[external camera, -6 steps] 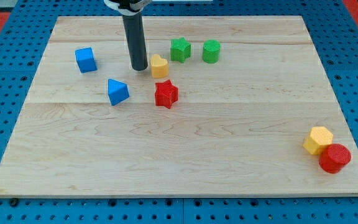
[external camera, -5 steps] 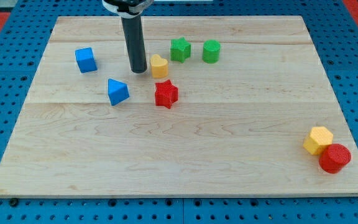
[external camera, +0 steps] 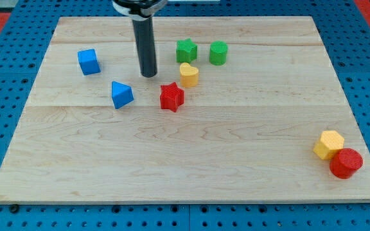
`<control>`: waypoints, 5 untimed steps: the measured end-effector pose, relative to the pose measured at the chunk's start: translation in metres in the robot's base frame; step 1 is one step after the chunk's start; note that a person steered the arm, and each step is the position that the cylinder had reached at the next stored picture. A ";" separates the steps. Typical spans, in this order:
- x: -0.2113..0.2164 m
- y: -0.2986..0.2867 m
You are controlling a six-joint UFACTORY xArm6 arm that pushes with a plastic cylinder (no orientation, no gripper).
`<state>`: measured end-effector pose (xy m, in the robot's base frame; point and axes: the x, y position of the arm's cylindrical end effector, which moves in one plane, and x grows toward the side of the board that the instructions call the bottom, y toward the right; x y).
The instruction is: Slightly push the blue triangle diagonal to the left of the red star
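Note:
The blue triangle (external camera: 121,94) lies on the wooden board (external camera: 185,167), left of the red star (external camera: 171,97). My tip (external camera: 149,75) rests on the board above and between them, up and to the right of the blue triangle, apart from both. A yellow heart block (external camera: 188,74) sits to the right of my tip and up-right of the red star.
A blue cube (external camera: 88,61) sits at the upper left. A green star (external camera: 186,51) and a green cylinder (external camera: 218,52) stand near the top centre. A yellow hexagon (external camera: 328,144) and a red cylinder (external camera: 346,162) sit together at the lower right.
My tip has shifted slightly right and down. The yellow heart has moved right and a little down, from beside the tip to up-right of the red star. The blue triangle has not moved.

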<state>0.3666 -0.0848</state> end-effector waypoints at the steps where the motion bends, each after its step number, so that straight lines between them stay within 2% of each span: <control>1: 0.037 -0.035; 2: 0.042 -0.115; 3: 0.029 -0.137; 4: 0.019 -0.142; 5: -0.006 -0.118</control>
